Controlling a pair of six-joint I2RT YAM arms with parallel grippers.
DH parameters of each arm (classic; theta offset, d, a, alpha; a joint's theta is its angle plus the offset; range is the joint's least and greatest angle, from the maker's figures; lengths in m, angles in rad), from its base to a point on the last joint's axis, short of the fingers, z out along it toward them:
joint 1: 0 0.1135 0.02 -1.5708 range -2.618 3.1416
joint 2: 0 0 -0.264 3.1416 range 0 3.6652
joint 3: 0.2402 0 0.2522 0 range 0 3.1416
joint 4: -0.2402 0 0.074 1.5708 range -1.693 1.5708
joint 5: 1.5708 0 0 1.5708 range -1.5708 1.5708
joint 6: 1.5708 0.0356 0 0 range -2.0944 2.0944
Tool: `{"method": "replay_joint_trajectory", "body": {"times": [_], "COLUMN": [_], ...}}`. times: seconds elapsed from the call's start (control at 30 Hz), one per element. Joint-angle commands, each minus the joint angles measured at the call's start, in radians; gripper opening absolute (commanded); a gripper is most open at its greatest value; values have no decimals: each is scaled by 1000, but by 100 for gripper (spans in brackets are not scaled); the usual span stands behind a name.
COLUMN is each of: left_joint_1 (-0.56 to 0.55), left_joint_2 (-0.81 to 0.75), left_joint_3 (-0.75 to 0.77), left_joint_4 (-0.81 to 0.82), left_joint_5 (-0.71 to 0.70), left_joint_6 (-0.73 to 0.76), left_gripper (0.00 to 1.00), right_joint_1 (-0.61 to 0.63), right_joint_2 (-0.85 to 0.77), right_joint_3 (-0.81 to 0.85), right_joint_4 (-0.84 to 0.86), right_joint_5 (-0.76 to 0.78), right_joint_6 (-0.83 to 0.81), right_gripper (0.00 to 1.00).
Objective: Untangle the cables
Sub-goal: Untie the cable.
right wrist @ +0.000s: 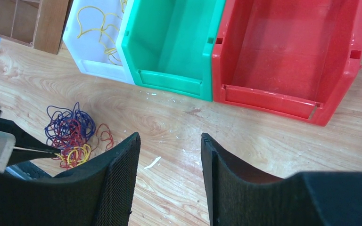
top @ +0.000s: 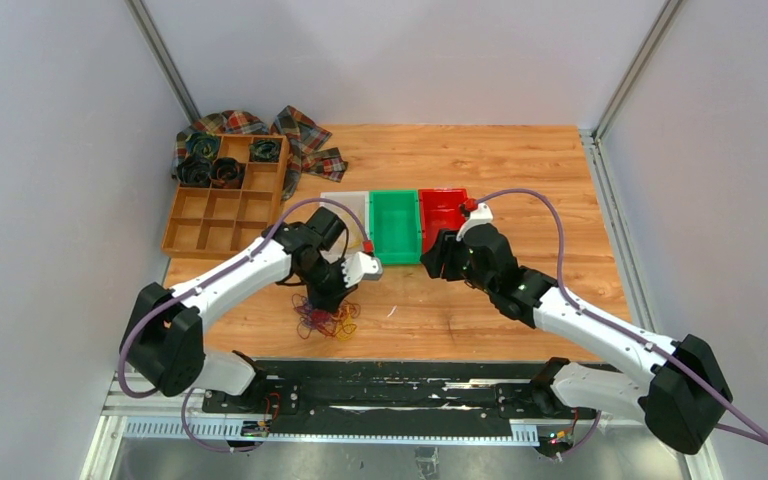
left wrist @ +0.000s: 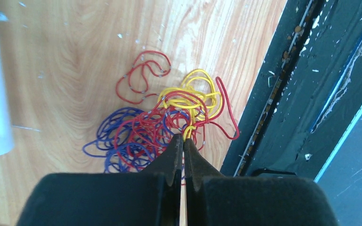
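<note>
The cables [left wrist: 160,117] are a clump of thin yellow, red and blue-purple wire loops on the wooden table near its front edge; they also show in the top view [top: 325,320] and the right wrist view [right wrist: 73,134]. My left gripper [left wrist: 184,137] is shut, its tips pinching a yellow wire at the clump's near side. It stands over the clump in the top view [top: 332,296]. My right gripper [right wrist: 169,136] is open and empty, above bare table in front of the bins, to the right of the clump.
A white bin [right wrist: 96,42] holding yellow wire, a green bin [right wrist: 169,42] and a red bin [right wrist: 287,52] stand side by side mid-table. A wooden divided tray [top: 222,200] with black coiled rolls and a plaid cloth [top: 300,130] are at the back left. The dark rail [left wrist: 283,94] runs along the front edge.
</note>
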Motion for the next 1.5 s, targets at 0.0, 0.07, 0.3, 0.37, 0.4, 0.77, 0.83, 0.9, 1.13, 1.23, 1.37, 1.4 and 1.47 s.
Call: {"method": "replay_joint_trajectory", "body": {"times": [0.0,0.07,0.3,0.37,0.4,0.77,0.83,0.9,1.13,1.23,1.37,1.4,1.47], "left_joint_1": [-9,-9,-9,-9,-9,-9,-11,-11,-21,-26,-32,-33,-34], "left_joint_2": [-41,-64,-120,-128,-132,-160,-160,-162,-160,-161,-157,-155,-150], "left_joint_3": [116,215,438,473,486,596,615,634,663,670,689,695,709], "left_joint_4": [-56,-147,-318,-353,-364,-417,-424,-431,-448,-451,-452,-454,-461], "left_joint_5": [7,10,-10,-22,-29,-70,-64,-54,-39,-29,-22,-19,-11], "left_joint_6": [28,61,113,125,130,140,136,131,104,93,71,66,59], "left_gripper": [1,1,1,1,1,1,1,1,1,1,1,1,0], "right_joint_1": [18,35,170,217,240,358,366,367,368,368,368,368,368], "right_joint_2": [3,6,70,88,95,208,224,242,273,282,301,305,311], "right_joint_3": [31,39,142,168,183,282,281,280,287,296,308,309,310], "right_joint_4": [55,100,192,223,235,297,306,324,394,402,413,414,415], "right_joint_5": [-54,-84,-135,-137,-135,-165,-163,-163,-154,-130,-114,-106,-87], "right_joint_6": [-8,-19,-100,-121,-133,-168,-166,-157,-140,-140,-145,-146,-146], "right_gripper": [50,52,57,58,59,60,60,60,59,59,58,58,57]}}
